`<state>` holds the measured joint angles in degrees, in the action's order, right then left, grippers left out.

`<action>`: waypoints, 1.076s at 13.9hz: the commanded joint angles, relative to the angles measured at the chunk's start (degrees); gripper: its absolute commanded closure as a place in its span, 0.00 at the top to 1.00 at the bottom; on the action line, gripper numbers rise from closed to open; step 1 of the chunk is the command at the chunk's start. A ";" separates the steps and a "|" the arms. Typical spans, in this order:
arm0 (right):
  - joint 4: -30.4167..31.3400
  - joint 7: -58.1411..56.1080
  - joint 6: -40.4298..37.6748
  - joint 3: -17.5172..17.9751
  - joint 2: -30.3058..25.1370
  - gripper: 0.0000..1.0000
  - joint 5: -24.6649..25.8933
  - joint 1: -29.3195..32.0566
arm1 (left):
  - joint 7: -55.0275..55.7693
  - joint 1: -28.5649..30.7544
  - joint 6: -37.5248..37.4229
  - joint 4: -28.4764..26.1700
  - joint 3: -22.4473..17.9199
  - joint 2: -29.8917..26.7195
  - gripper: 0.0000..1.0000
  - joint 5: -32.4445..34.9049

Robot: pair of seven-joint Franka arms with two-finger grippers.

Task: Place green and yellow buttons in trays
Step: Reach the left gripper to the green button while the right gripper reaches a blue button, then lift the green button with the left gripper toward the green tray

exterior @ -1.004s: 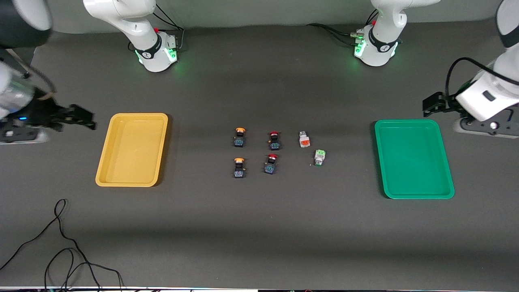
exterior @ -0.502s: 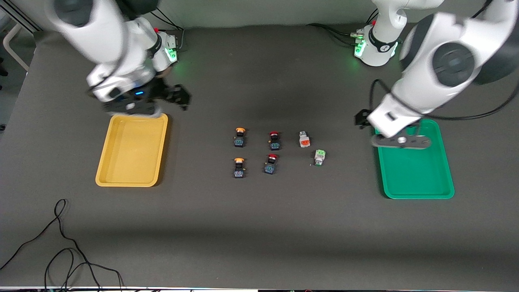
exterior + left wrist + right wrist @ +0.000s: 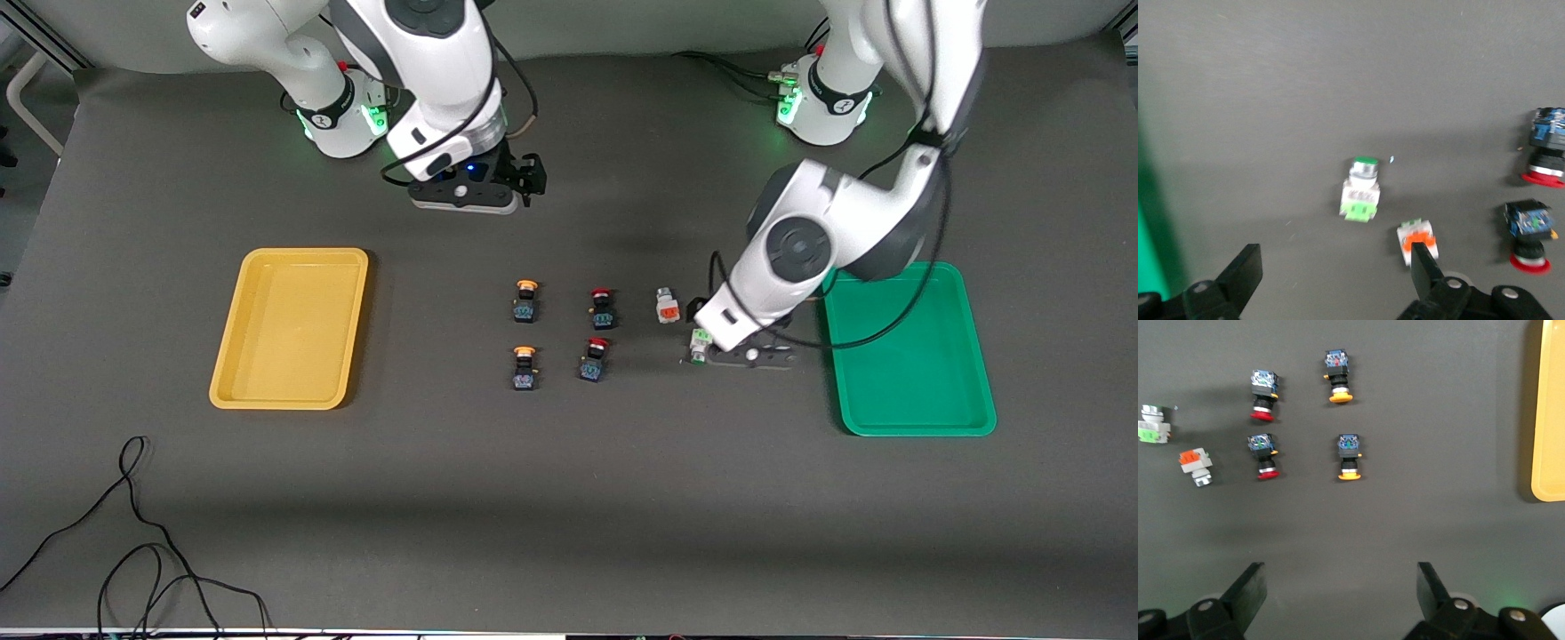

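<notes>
Two yellow-capped buttons (image 3: 525,300) (image 3: 524,367) and the green-faced button (image 3: 701,345) lie mid-table. They also show in the right wrist view, the yellow ones (image 3: 1338,377) (image 3: 1349,457) and the green one (image 3: 1153,425). The yellow tray (image 3: 291,327) lies toward the right arm's end, the green tray (image 3: 916,382) toward the left arm's end. My left gripper (image 3: 745,357) (image 3: 1335,267) is open and empty, well above the table near the green button (image 3: 1359,190). My right gripper (image 3: 464,197) (image 3: 1341,580) is open and empty over bare table.
Two red-capped buttons (image 3: 602,308) (image 3: 594,359) lie between the yellow-capped ones and the green one. An orange-faced whitish button (image 3: 667,305) (image 3: 1418,240) lies close to the green button. A loose black cable (image 3: 133,533) lies near the front edge, toward the right arm's end.
Both arms swung in from the table's ends. The left gripper moved from over the green tray to beside the green button. The right gripper moved from the yellow tray toward mid-table.
</notes>
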<state>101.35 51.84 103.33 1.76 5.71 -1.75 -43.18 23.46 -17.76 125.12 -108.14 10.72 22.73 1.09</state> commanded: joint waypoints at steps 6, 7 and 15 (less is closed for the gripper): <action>19.83 0.27 26.44 -1.23 1.22 1.00 3.69 -1.65 | 0.71 -3.25 11.54 -2.42 -0.96 9.61 0.99 0.75; 20.02 0.28 28.83 -1.32 3.41 1.00 3.77 -1.30 | 0.71 -3.16 13.12 -3.65 -0.96 9.70 0.99 0.75; 18.10 0.80 45.63 -3.33 19.67 1.00 5.89 -1.21 | 1.92 -2.28 18.77 -8.32 -0.96 7.86 0.00 1.19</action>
<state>121.93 51.79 147.04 -0.35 22.01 2.61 -43.81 23.19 -19.90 143.85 -114.30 10.22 32.73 1.74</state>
